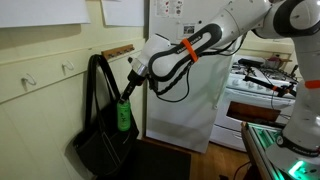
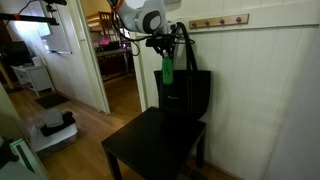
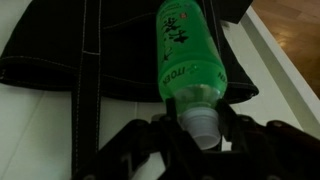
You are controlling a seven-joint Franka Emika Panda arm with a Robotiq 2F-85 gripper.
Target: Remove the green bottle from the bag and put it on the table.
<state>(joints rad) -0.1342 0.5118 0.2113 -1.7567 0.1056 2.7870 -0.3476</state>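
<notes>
My gripper [image 1: 127,92] is shut on the pale cap end of the green bottle [image 1: 124,114], which hangs below it, in front of the black bag [image 1: 100,140]. The bag hangs by its straps from a wall hook. In an exterior view the bottle [image 2: 167,70] is held in front of the bag [image 2: 190,92], above the dark table [image 2: 150,145]. In the wrist view the bottle [image 3: 190,55] fills the middle, its white cap between my fingers [image 3: 203,128], with the bag's rim [image 3: 60,60] behind it.
A white refrigerator [image 1: 190,100] stands right beside the bag, with a white stove [image 1: 260,95] past it. A green-lit metal-rimmed surface [image 1: 275,150] is at the lower right. A wooden hook rail [image 2: 215,20] runs along the panelled wall. An open doorway [image 2: 115,60] is behind the arm.
</notes>
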